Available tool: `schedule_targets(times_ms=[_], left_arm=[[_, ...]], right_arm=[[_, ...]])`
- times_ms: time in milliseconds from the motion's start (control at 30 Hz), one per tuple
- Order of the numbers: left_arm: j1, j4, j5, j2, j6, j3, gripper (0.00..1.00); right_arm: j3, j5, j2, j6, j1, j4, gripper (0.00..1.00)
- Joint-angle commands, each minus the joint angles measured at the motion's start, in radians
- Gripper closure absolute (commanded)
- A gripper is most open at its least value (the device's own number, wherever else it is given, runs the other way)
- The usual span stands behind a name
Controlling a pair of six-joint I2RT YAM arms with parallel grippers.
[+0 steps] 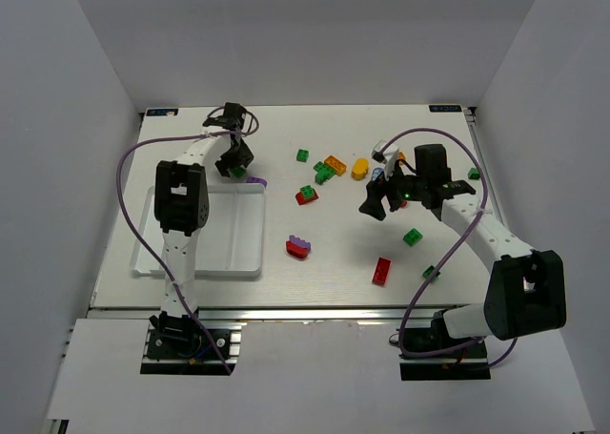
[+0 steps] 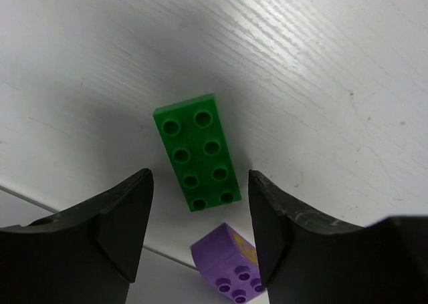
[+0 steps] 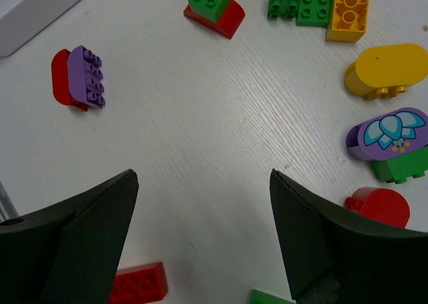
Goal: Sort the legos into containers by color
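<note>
My left gripper [image 1: 234, 155] hangs open at the far left, just beyond the white tray [image 1: 152, 226]. In the left wrist view its fingertips [image 2: 142, 184] stand on either side of a green eight-stud lego [image 2: 196, 153] lying flat on the table, without touching it. A purple lego [image 2: 231, 265] lies just nearer, by the tray's far rim. My right gripper [image 1: 381, 197] is open over bare table at mid-right; its jaws [image 3: 203, 174] hold nothing. Around it lie a purple-on-red lego [image 3: 79, 78], a green-on-red one [image 3: 214, 7], a yellow one [image 3: 384, 70] and a red brick [image 3: 137, 284].
More legos are scattered over the table's right half: green [image 1: 302, 155], orange [image 1: 335, 162], green [image 1: 412, 236], red [image 1: 382, 271] and green [image 1: 474, 174] near the right wall. White walls close in the table on three sides.
</note>
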Motion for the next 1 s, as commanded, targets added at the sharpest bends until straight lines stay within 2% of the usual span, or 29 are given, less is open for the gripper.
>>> schedule_targets(times_ms=[0, 233, 333, 367, 500, 600, 833, 933, 967], left_arm=[[0.023, 0.037, 0.015, -0.019, 0.004, -0.033, 0.32], [0.043, 0.08, 0.036, 0.007, 0.015, -0.074, 0.37], [0.043, 0.101, 0.041, 0.006, 0.018, -0.087, 0.51], [0.044, 0.108, 0.042, 0.003, 0.017, -0.087, 0.63], [0.044, 0.129, 0.039, -0.034, 0.026, -0.085, 0.86], [0.049, 0.164, 0.039, -0.092, 0.049, -0.081, 0.94], [0.058, 0.242, 0.039, -0.289, 0.113, -0.114, 0.97], [0.075, 0.275, 0.051, -0.433, 0.127, -0.246, 0.97], [0.079, 0.285, 0.065, -0.512, 0.138, -0.342, 0.98]], right_arm=[[0.006, 0.002, 0.009, -0.002, -0.007, 0.003, 0.16], [0.028, 0.012, 0.016, -0.014, -0.012, -0.023, 0.16], [0.035, 0.016, 0.013, -0.019, -0.015, -0.035, 0.16], [0.039, 0.019, 0.012, -0.02, -0.013, -0.041, 0.16], [0.048, 0.022, 0.004, -0.025, -0.015, -0.055, 0.16], [0.052, 0.025, -0.004, -0.033, -0.015, -0.063, 0.16], [0.055, 0.009, -0.031, -0.051, -0.015, -0.077, 0.18], [0.06, -0.016, -0.033, -0.051, -0.016, -0.087, 0.27], [0.065, -0.027, -0.03, -0.052, -0.015, -0.1, 0.32]])
